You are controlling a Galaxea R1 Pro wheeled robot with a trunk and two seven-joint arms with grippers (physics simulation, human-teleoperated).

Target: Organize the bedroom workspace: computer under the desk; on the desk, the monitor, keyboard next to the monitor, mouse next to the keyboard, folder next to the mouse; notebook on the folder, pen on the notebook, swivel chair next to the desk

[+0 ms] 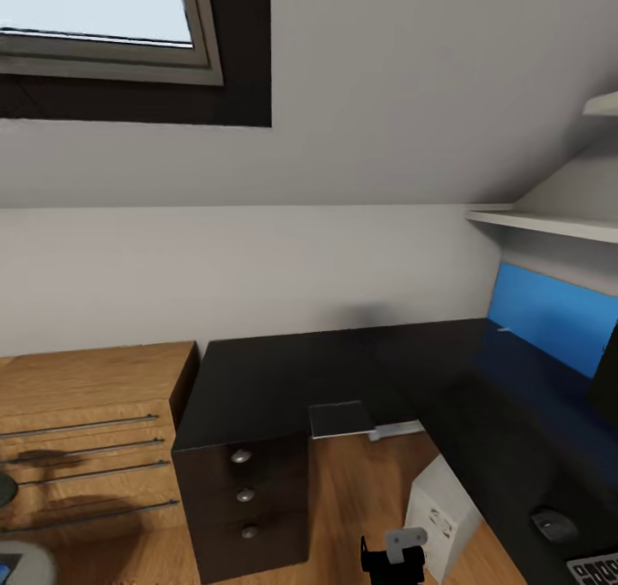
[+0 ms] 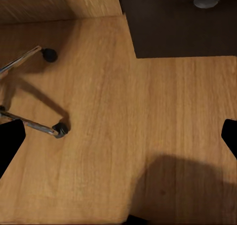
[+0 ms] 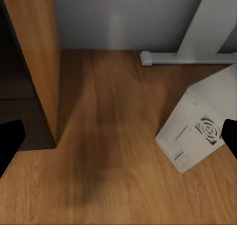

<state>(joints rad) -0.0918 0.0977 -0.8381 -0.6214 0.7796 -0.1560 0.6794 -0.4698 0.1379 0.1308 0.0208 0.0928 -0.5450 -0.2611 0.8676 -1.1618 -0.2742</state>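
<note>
Desk occupies the middle of the head view: a glossy black L-shaped top, one wing running toward 3 o'clock beneath a blue wall panel. We note its black drawers with three round silver knobs at 7 o'clock of the top, and a long-handled wooden dresser just beside them at 9 o'clock.

We find the notebook, a small flat grey book, lying on the desk's front edge near the inner corner. The computer, a light grey tower, stands on the wooden floor in the desk's recess at 5 o'clock, tilted out of square with the desk. The right wrist view shows the same case with its vented panel facing the camera, close to a white desk foot.

At the right-hand wing, the mouse sits on the black top at 4 o'clock, and a corner of the keyboard shows just beside it at the frame's lower edge. A dark slab, seemingly the monitor, is cut off at 3 o'clock.

The left wrist view shows chrome legs and casters of the swivel chair on the floor.

Left gripper: dark fingers stand far apart, holding nothing. Right gripper: likewise spread wide and empty, above the floor.
</note>
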